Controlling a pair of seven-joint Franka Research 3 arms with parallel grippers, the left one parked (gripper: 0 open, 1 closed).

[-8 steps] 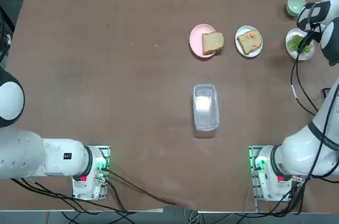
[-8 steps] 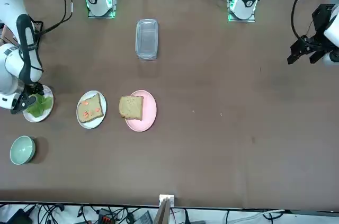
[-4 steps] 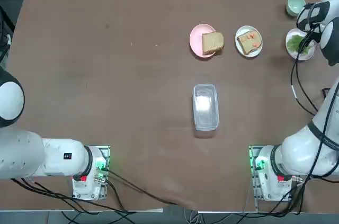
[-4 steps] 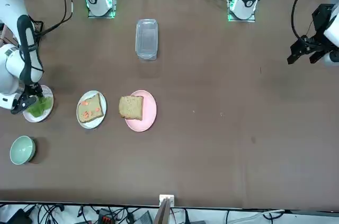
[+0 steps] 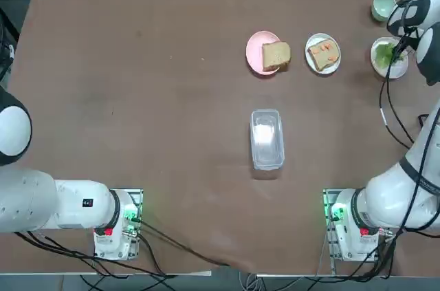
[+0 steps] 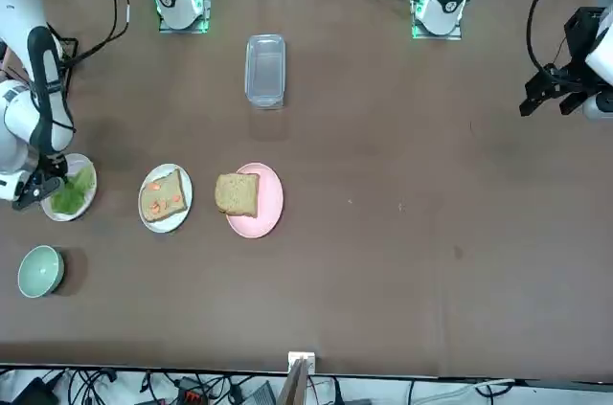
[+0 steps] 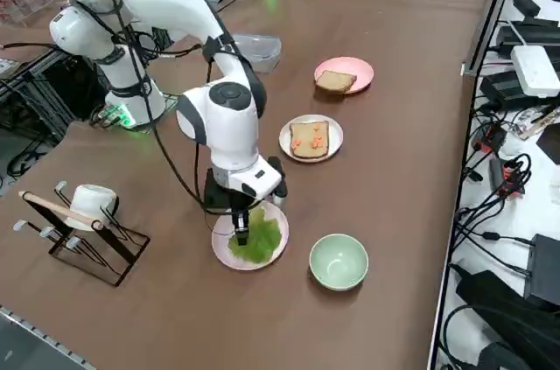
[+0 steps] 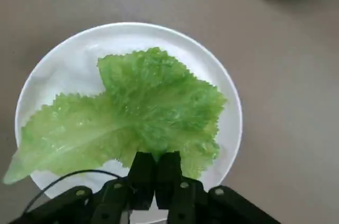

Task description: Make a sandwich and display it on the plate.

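Note:
My right gripper (image 8: 155, 173) hangs over a white plate (image 8: 63, 60) at the table's far right, shut on the edge of a green lettuce leaf (image 8: 143, 113) that lies on it. The same gripper (image 7: 241, 232), lettuce (image 7: 260, 240) and plate (image 7: 223, 252) show in the right side view. A second white plate (image 5: 311, 43) carries a tan bread slice (image 5: 324, 54) dotted with orange bits. Another bread slice (image 5: 276, 56) rests on the pink plate (image 5: 254, 50), overhanging its rim. No assembled sandwich is in view.
A clear plastic container (image 5: 267, 138) lies mid-table. A pale green bowl (image 5: 383, 6) sits beyond the lettuce plate. A black wire rack with a white cup (image 7: 83, 221) stands near the table's right edge. Cables trail along the table's far edge.
The right gripper's fingers have closed on the lettuce leaf, and the wrist has shifted slightly toward the table's right edge. Bread slices and plates have not moved.

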